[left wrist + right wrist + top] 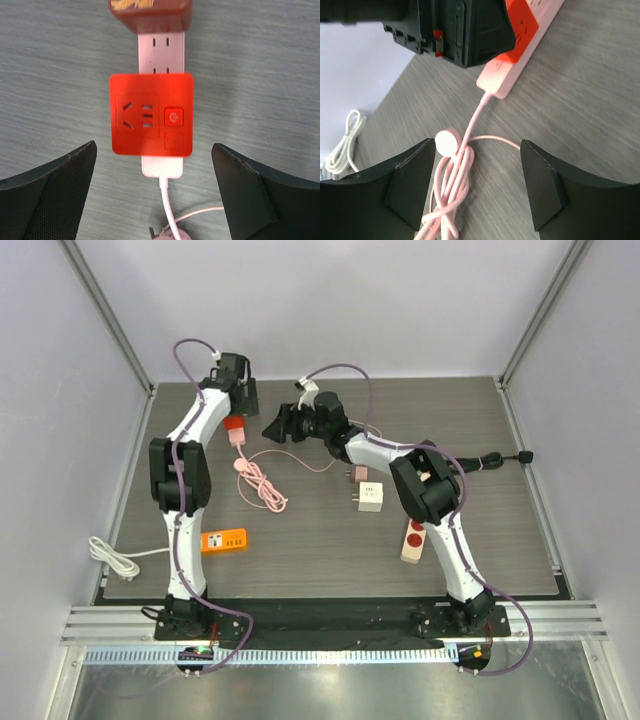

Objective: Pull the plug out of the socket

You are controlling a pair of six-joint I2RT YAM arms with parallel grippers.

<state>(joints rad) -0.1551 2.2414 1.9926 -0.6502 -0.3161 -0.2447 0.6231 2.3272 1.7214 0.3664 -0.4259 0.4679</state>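
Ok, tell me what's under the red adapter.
A pale pink power strip lies under the red adapter, showing at both ends, its cord leaving one end. The adapter's pins and the socket it covers are hidden.

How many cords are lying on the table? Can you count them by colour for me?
Pink cord: 1 (a bundle; the thin pink loop beside it may be part of it)
White cord: 1
Black cord: 1
Total: 3
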